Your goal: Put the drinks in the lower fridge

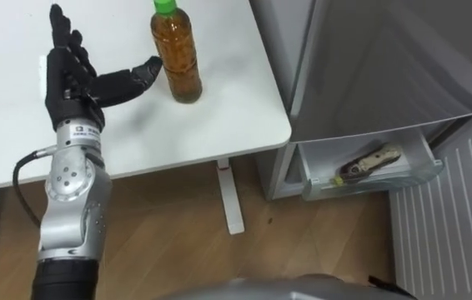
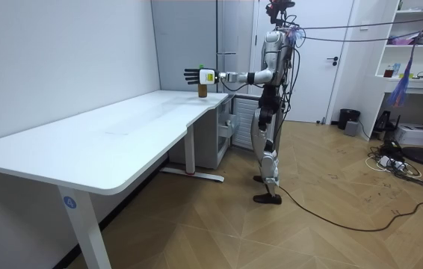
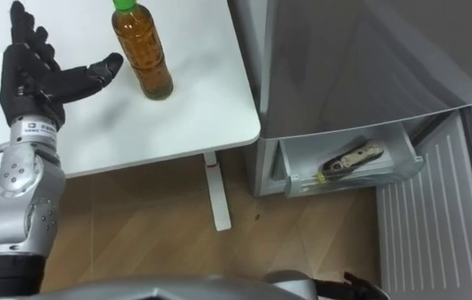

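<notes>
Left hand [image 1: 73, 79] open, fingers straight, thumb tip just beside tea bottle [image 1: 178, 60]: pre-grasp, nothing held yet. Bottle upright on white table [image 1: 244, 125] near corner, beside fridge [image 1: 344, 67]. Lower fridge drawer pulled open, likely ready for loading.

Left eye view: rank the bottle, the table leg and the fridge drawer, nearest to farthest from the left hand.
1. Bottle, just right of the left hand, at its thumb.
2. Table leg, below, further right.
3. Fridge drawer, far right, open.
</notes>
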Available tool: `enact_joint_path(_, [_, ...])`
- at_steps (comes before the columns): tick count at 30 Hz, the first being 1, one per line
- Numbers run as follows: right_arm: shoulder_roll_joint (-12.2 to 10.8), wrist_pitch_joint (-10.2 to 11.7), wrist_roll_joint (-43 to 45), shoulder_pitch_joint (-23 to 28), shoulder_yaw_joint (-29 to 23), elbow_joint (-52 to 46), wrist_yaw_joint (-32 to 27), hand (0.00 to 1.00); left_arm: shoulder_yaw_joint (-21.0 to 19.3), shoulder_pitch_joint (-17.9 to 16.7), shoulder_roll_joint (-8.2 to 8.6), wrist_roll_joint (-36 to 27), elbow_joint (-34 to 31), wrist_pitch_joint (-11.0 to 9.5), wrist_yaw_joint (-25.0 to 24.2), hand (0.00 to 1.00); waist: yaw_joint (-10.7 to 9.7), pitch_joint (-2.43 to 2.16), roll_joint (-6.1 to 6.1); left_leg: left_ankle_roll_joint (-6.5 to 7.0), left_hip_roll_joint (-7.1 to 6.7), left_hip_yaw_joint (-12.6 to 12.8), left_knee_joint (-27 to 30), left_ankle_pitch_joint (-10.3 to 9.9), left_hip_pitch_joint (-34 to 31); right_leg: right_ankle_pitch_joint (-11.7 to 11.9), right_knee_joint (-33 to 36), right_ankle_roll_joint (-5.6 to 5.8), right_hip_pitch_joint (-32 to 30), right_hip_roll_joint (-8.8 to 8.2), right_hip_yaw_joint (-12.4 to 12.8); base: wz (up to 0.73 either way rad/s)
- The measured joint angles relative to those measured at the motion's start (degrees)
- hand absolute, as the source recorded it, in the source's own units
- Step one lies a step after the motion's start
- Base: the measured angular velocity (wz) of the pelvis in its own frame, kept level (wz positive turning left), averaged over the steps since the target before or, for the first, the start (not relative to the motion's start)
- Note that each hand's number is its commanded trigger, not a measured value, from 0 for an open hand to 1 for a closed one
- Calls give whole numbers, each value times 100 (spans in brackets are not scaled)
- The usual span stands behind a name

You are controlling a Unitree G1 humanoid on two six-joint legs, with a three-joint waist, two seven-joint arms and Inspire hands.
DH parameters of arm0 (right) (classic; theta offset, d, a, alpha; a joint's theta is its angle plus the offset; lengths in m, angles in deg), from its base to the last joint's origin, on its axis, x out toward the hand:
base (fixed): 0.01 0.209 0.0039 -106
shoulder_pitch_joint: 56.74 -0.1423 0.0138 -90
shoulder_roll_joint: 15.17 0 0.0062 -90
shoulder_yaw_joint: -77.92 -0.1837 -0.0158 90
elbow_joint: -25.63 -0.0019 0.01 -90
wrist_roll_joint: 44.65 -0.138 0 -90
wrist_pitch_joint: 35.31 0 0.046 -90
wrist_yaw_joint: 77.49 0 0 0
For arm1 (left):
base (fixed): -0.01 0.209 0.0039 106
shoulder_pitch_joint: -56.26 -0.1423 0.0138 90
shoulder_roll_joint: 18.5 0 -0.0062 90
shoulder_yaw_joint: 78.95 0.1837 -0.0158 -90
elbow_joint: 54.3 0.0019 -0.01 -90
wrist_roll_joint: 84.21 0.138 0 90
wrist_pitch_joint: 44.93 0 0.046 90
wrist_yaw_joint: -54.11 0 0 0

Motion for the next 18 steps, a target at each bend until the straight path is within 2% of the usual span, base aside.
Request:
enact_joint_path(3, [-5, -187, 483, 47, 1, -14, -72, 0, -78, 81, -16, -164, 108, 209, -169, 0, -24, -2, -57, 0, -1, 1, -1, 0, 6, 0, 2, 0, -5, 0, 5, -1])
enact_joint_path(6, [-37, -401, 989, 55, 2, -49, -130, 0, -128, 159, -17, -268, 110, 329, -341, 0, -32, -15, -92, 0, -1, 8, -12, 0, 5, -2, 4, 3, -40, 2, 6, 0])
enact_joint_path(8, [-44, -506, 1225, 65, 5, -56, -126, 0, -154, 255, -23, -273, 150, 396, -409, 0, -33, -16, -90, 0, -1, 7, -22, 0, 6, -2, 14, 3, -49, 3, 5, 0])
enact_joint_path(12, [-50, -700, 1682, 73, 6, -107, -135, 0, -154, 553, -45, -371, 151, 538, -470, 0, -36, -52, -52, 0, -3, 16, -17, 0, -69, -5, 93, 7, -172, 5, 50, -5])
enact_joint_path(18, [-50, -798, 1862, 67, 7, -179, -134, 0, -155, 738, -107, -382, 152, 682, -561, 0, -12, -56, -27, 1, -5, 143, 0, 1, -2, -5, 175, 7, -202, 21, 276, -19])
